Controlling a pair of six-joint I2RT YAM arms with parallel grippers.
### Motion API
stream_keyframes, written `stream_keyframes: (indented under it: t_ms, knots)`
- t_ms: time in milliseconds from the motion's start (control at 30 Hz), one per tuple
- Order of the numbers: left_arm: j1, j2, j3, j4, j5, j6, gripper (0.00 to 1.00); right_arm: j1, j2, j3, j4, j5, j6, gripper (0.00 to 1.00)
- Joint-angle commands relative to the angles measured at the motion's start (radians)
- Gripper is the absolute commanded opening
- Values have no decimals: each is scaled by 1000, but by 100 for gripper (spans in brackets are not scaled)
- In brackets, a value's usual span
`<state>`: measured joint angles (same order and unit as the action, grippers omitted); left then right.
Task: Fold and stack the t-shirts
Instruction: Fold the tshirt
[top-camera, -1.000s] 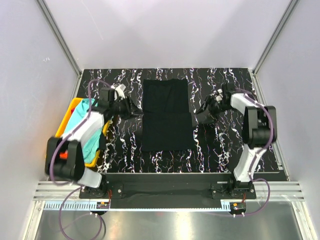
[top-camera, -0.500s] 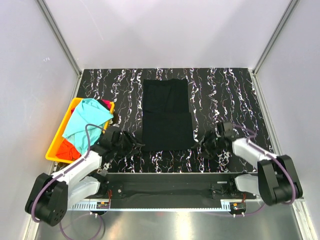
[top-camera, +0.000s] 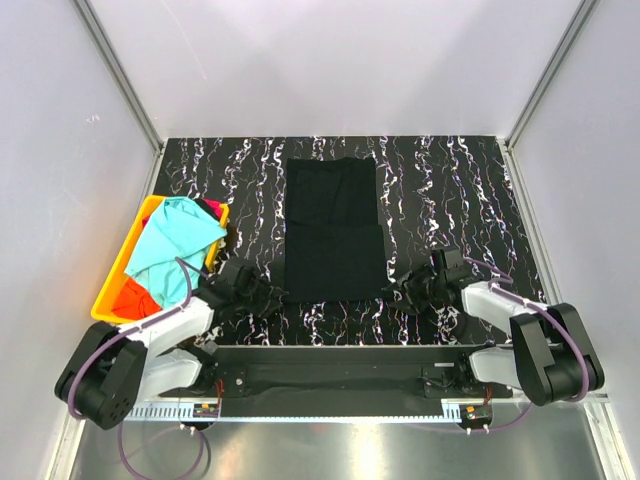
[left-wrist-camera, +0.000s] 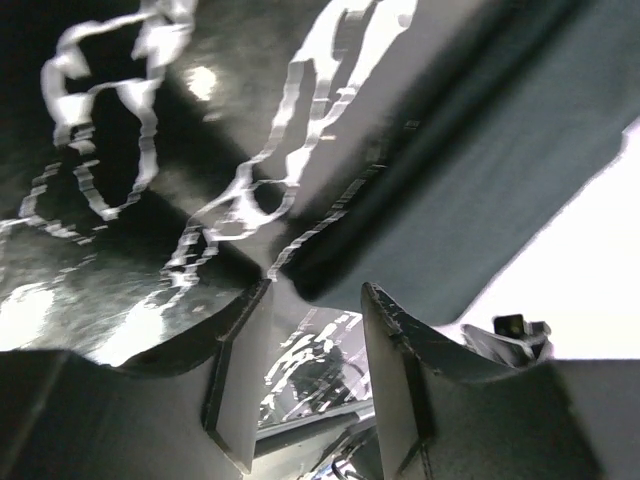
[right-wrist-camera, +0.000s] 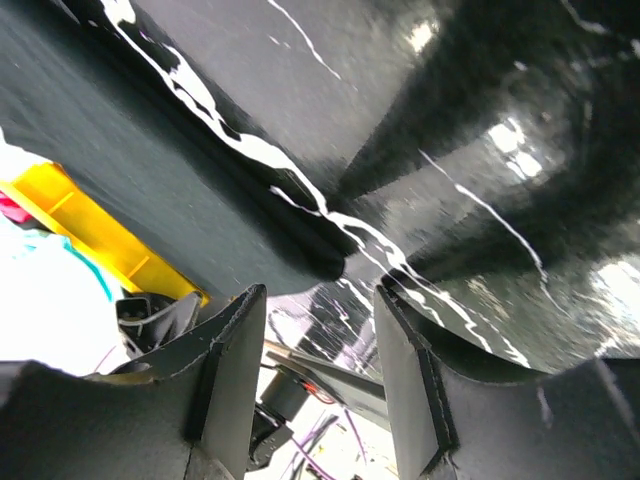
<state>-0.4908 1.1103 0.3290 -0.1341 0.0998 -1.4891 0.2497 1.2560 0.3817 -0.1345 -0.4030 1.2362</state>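
Black t-shirt (top-camera: 333, 228): lying flat mid-table as a tidy narrow rectangle, sides looking tucked in already

Long axis: running from the near edge toward the far wall, short near edge facing the arm bases

Which end is the collar: honestly can't tell, it's just flat black from above

Left gripper (left-wrist-camera: 315, 300): sitting low at the near left corner, fingers spread apart, cloth edge just ahead of the gap, not pinching anything

Right gripper (right-wrist-camera: 320, 300): mirroring that at the near right corner, fingers parted too, nothing between them

Done so far: I'm guessing the side folds on the black one, going by its shape

Left to do: grabbing both near corners and bringing them over for the end-to-end fold, I'd say

Other shirts: turquoise t-shirt (top-camera: 175, 235) and orange-red t-shirt (top-camera: 135, 297) are sitting crumpled in the yellow bin (top-camera: 112, 285) off to the left, both waiting for folding

Stack: not started, so I'm calling this early days
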Motion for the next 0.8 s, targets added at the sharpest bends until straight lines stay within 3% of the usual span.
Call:
stream_keyframes:
  t_ms: [0, 267, 467, 700, 733, 767]
  knots:
    - [-18, 31, 34, -51, -77, -57, 46, 11, 34, 17, 4, 116, 20, 54]
    - [-20, 126, 39, -47, -61, -92, 46, 13, 111, 42, 18, 130, 39, 54]
    - [-20, 154, 28, -39, -58, -114, 39, 16, 146, 43, 26, 112, 37, 50]
    - [-20, 169, 4, 27, -57, -108, 15, 17, 140, 22, 24, 99, 31, 27]
    - [-20, 175, 5, 42, -55, -106, 11, 19, 138, 22, 24, 99, 32, 18]
    - [-20, 177, 5, 53, -51, -102, 0, 19, 140, 22, 26, 96, 31, 13]
